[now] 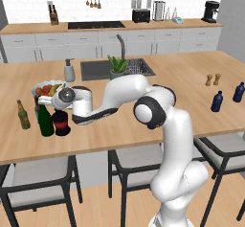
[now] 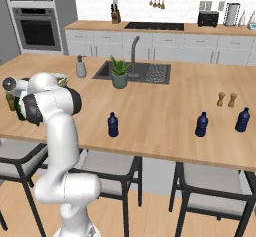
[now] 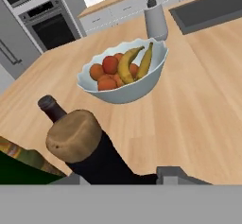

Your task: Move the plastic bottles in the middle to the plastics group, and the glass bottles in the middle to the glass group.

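Observation:
The tall dark-green wine bottle [image 1: 45, 121] and the squat black bottle [image 1: 61, 123] with a red band stand together at the counter's left end. Beside them are the olive-brown beer bottle [image 1: 23, 115] and the dark brown beer bottle [image 3: 49, 106]. My gripper [image 1: 47, 101] hovers just above these bottles, open. In the hand view the black bottle's cork-topped neck [image 3: 74, 134] sits between the spread fingertips [image 3: 178, 175]. One small dark-blue plastic bottle [image 2: 113, 125] stands alone mid-counter. Two more blue bottles [image 2: 201, 124] [image 2: 242, 119] stand at the right end.
A white fruit bowl [image 3: 156, 74] sits just beyond the glass bottles, with a grey soap dispenser [image 1: 69, 71] behind it. A potted plant [image 1: 117, 67] stands by the sink [image 1: 95, 69]. Salt and pepper shakers [image 1: 213, 79] are near the blue pair. Stools line the counter's near edge.

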